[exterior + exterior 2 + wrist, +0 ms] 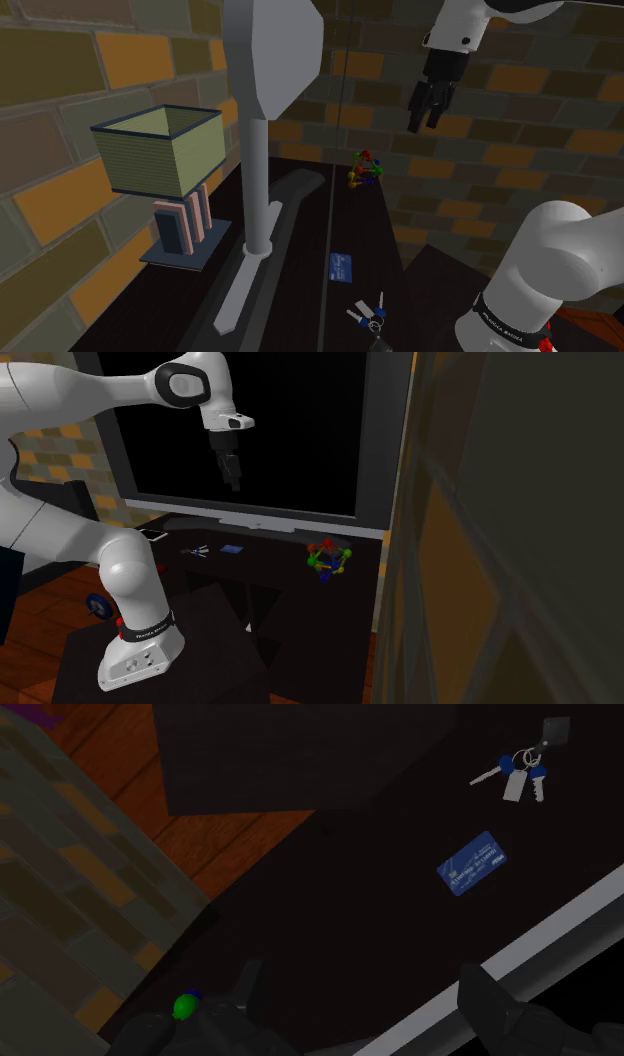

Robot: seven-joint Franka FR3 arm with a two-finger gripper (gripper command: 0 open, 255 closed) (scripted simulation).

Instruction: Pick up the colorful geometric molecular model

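The gripper [422, 122] hangs above the desk [375, 228], fingers apart and empty. The molecular model [365, 170] stands below it, near the brick wall [520, 170]. Risk: an off-centre descent could knock the light frame aside.

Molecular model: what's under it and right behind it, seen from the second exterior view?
The molecular model rests on the dark tabletop. Behind it stands a large black screen with a grey lower edge. The patch of tabletop under the model is hidden by it.
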